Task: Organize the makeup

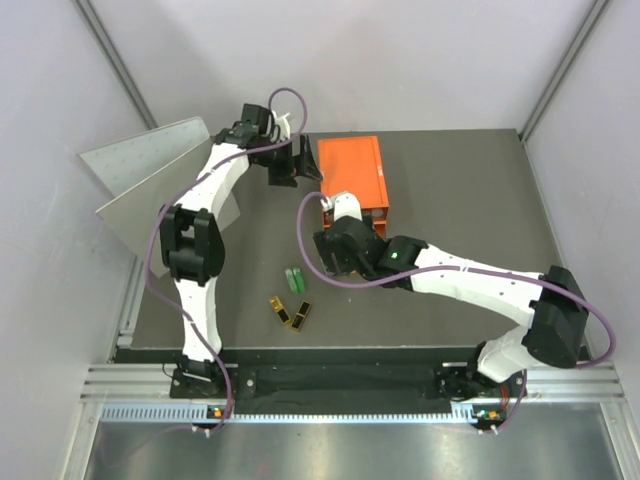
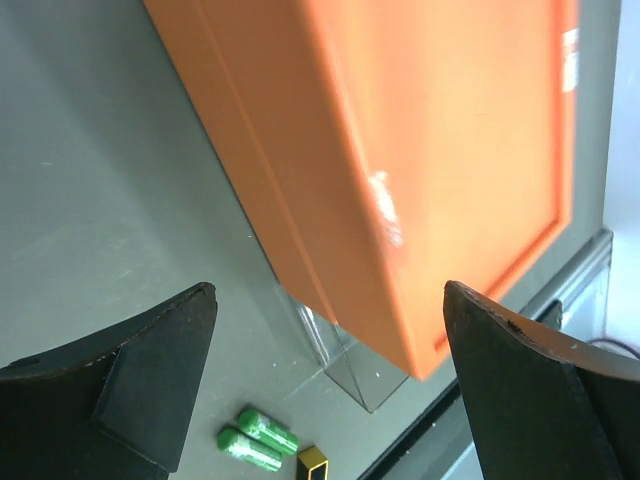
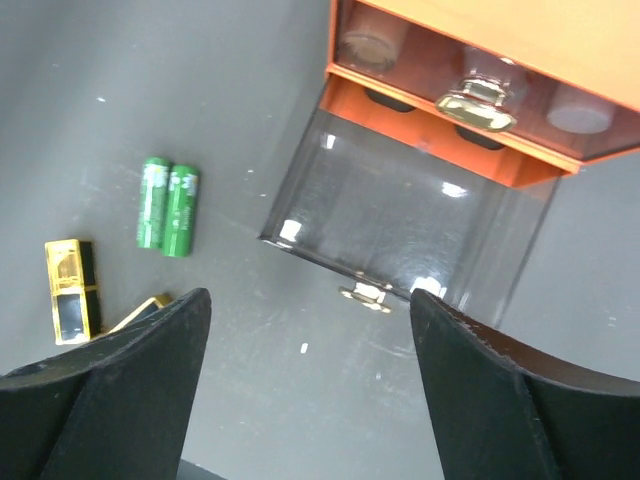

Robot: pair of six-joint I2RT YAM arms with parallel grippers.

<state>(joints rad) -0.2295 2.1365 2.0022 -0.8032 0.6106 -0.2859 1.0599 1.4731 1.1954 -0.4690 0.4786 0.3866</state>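
Two green tubes (image 1: 295, 279) lie side by side on the dark table, with two black-gold flat cases (image 1: 292, 314) just in front of them. The right wrist view shows the tubes (image 3: 167, 205) and a case (image 3: 70, 290) to the left. My right gripper (image 1: 333, 258) is open and empty (image 3: 310, 390), above the table just in front of the pulled-out clear drawer (image 3: 400, 220) and its gold handle (image 3: 365, 294). My left gripper (image 1: 300, 165) is open and empty (image 2: 330, 390) at the left side of the orange box (image 2: 420, 150). The peach bottle and the sticks do not show clearly.
The orange box (image 1: 350, 170) stands at the back middle, its upper clear drawer with a gold knob (image 3: 478, 100) shut. A grey panel (image 1: 150, 175) leans at the back left. White walls close in the table.
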